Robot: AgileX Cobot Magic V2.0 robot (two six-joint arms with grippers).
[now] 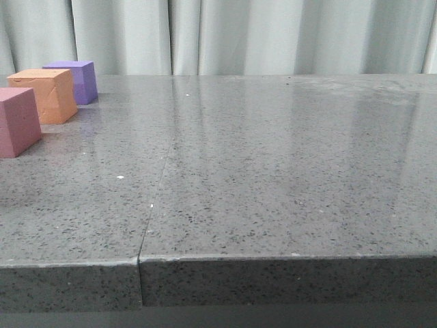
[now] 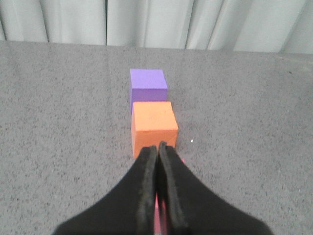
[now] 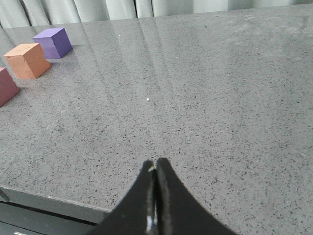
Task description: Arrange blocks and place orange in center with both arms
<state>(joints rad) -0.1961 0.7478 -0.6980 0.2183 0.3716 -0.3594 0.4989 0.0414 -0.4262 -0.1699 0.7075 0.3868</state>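
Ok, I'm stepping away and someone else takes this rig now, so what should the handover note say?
Left gripper: shut, holding nothing, above the pinkish-red cube, tips pointing at the orange cube.
Right gripper: shut, empty, over bare table, far from the blocks.
Blocks: a line at the table's far left, purple cube farthest back, orange in the middle, pinkish-red nearest.
Done: orange already sits between the other two.
Left: apparently nothing, or only tidying the gaps.
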